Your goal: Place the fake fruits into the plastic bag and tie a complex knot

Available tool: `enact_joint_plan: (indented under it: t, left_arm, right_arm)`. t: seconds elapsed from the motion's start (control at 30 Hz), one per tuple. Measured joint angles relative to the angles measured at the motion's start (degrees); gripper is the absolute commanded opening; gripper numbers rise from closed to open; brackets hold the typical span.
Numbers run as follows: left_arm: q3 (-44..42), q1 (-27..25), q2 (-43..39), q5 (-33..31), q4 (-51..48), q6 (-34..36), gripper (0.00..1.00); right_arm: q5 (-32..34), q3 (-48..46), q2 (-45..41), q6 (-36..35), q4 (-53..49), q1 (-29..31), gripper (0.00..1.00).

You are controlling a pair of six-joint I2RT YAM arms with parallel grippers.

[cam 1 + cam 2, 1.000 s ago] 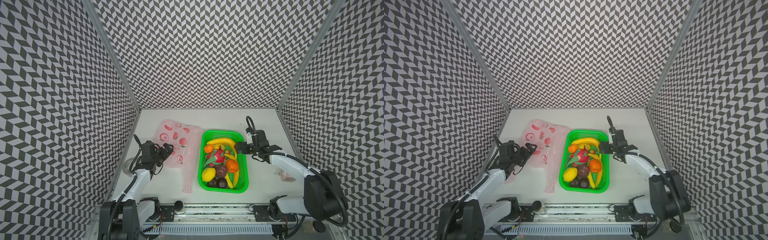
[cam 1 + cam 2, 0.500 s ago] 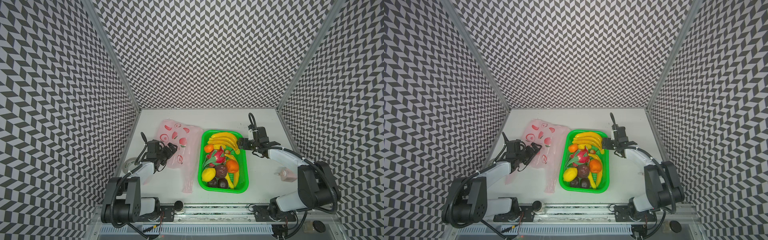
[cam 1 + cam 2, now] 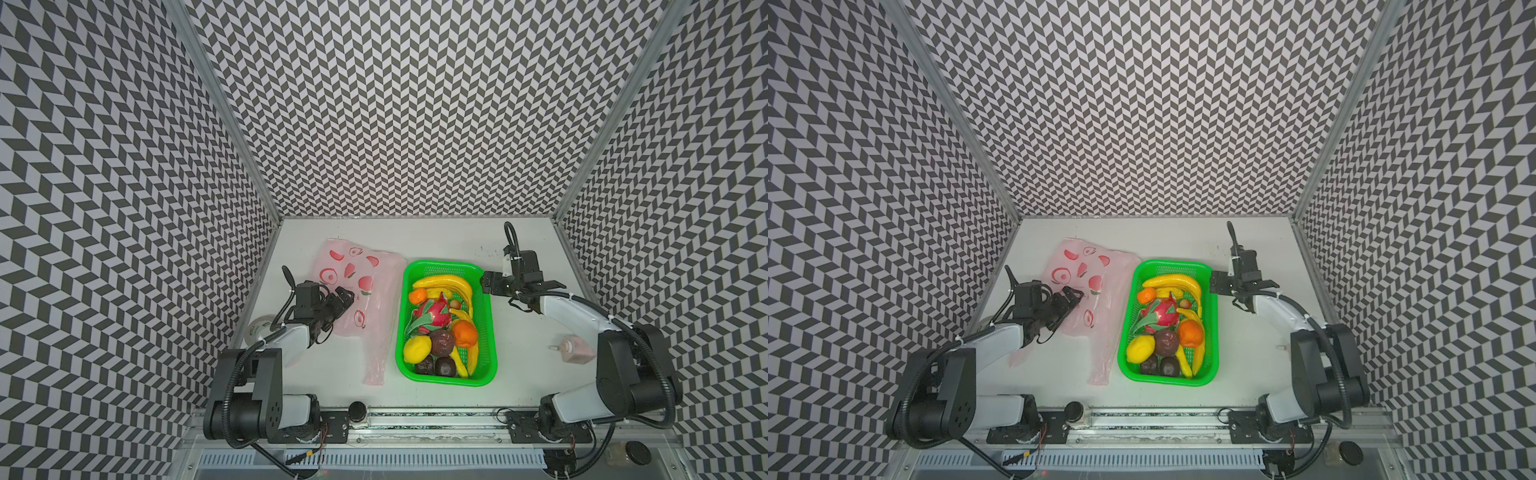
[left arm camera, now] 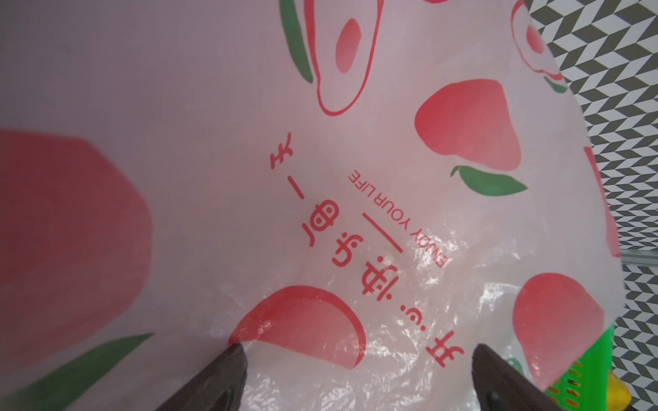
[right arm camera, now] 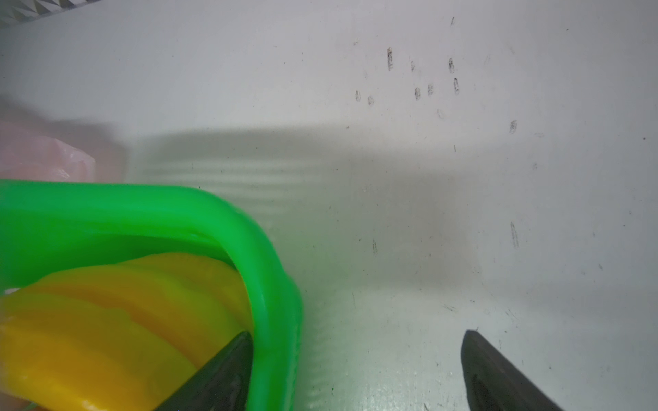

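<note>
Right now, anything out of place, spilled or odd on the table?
Nothing spilled or damaged. One oddity: the right gripper straddles the green basket rim, one finger over the bananas, one outside, not around any fruit. The plastic bag lies flat.

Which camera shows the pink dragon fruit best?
Both top views: the dragon fruit lies clearly visible in the green basket. The left wrist view shows mostly the plastic bag; the right wrist view shows bananas and basket rim, no dragon fruit.
</note>
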Motion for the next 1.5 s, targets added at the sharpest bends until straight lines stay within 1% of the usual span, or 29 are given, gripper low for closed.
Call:
enact_joint_plan:
  t: [0.43, 0.7, 1.07, 1.3, 1.5]
  left_arm:
    - [-1.49, 0.00, -1.14, -1.05, 1.25, -0.02, 1.00]
    - [-2.21, 0.00, -2.40, -1.53, 0.57, -0.04, 1.00]
    - [-2.97, -0.09, -4.26, -1.55, -0.98, -1.14, 1.00]
    - [-4.09, -2.29, -5.42, -1.25, -0.59, -3.48, 1.00]
    - [-5.01, -3.61, -5.95, -1.20, 0.63, -5.42, 1.00]
  right_arm:
    - [-0.94, 6.93, 8.17, 0.52, 0.70, 0.17, 0.89]
    - [0.07, 12.85, 14.10, 0.50, 1.51, -0.39, 0.89]
    - [-0.72, 28.04, 26.93, 0.96, 1.97, -5.38, 0.89]
    - [-1.33, 39.34, 35.15, 0.96, 0.79, -8.04, 0.89]
    - [-4.70, 46.10, 40.02, 1.79, 1.18, -9.44, 0.86]
